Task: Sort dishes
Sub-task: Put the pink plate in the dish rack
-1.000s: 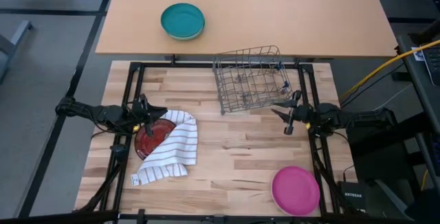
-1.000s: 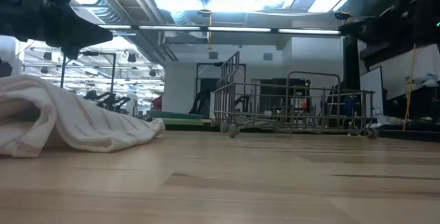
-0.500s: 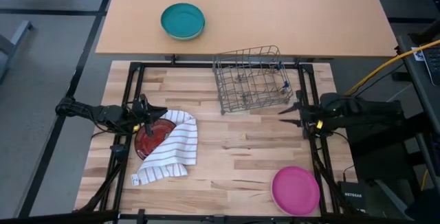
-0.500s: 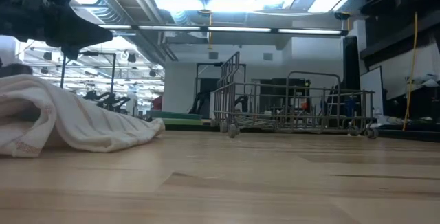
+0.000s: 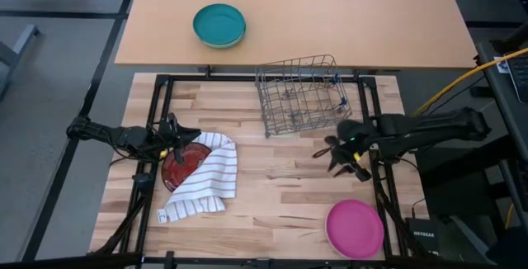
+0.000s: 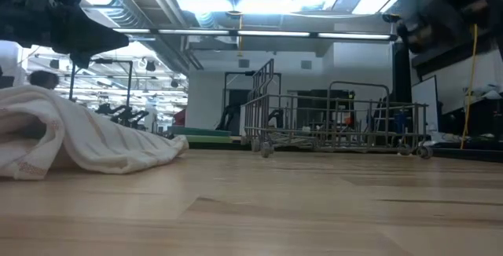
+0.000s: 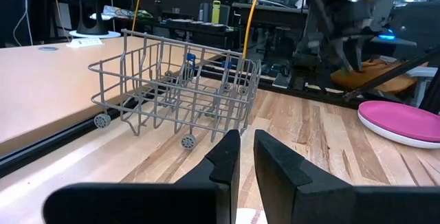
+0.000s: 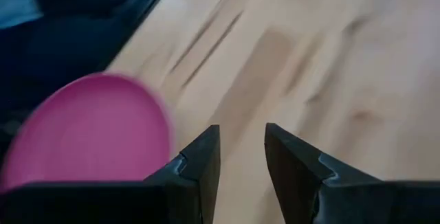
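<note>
The right gripper (image 8: pixel 239 157) has its two dark fingers a little way apart, and nothing is between them. It hangs over the bare wood of the table (image 5: pixel 280 186), just past the front of the grey wire dish rack (image 5: pixel 301 94). The round magenta-pink plastic plate (image 5: pixel 355 228) lies flat near the table's front right corner, apart from this gripper.

The left gripper (image 7: pixel 246 157) has its fingers close together with only a thin gap, and I see nothing held in it. It sits at the left side of the table, above the round dark red plastic plate (image 5: pixel 179 167). That plate is partly under the white striped cloth (image 5: pixel 205 178). I cannot see a pale green plate anywhere.

My guess is that the pink plate is next for the right gripper. To do it well, it should come down at the plate's edge, slip one finger under the rim, and squeeze gently. A flat plate can slide away on smooth wood, so go slowly.

A round teal bowl (image 5: pixel 219 25) sits far off on the tan desk (image 5: pixel 371 21).
</note>
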`<state>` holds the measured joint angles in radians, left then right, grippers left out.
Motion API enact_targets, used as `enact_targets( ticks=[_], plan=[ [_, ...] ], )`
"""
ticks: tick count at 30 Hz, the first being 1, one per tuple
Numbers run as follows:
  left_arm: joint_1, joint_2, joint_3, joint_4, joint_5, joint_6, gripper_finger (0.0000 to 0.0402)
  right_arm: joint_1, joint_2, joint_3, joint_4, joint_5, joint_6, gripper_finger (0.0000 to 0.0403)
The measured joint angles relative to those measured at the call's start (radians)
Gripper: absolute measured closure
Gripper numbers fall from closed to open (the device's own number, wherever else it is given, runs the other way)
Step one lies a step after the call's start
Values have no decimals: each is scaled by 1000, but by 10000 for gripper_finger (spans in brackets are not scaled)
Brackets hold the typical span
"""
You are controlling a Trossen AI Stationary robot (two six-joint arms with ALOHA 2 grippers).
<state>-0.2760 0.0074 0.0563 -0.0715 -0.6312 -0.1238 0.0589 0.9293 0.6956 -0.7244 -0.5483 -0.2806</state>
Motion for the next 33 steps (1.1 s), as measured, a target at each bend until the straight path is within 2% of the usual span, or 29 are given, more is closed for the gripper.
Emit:
enact_targets(
  ticks=[3, 7, 14, 22, 26, 33],
  plan=[
    [0, 0, 0, 0, 0, -19, 366, 0, 82, 0, -32, -51, 0, 283],
    [0, 0, 0, 0, 0, -56, 366, 0, 171, 0, -93, -65, -4, 283],
    [0, 0, 0, 0, 0, -84, 366, 14, 255, -2, -174, -81, -5, 283],
    [0, 0, 0, -1, 0, -78, 366, 187, 304, -2, -151, -40, -7, 283],
    [0, 0, 1, -5, 0, -79, 366, 273, 325, -3, -101, 25, 58, 283],
    [0, 0, 2, -7, 0, -79, 366, 378, 383, -3, 8, 48, 149, 283]
  ],
)
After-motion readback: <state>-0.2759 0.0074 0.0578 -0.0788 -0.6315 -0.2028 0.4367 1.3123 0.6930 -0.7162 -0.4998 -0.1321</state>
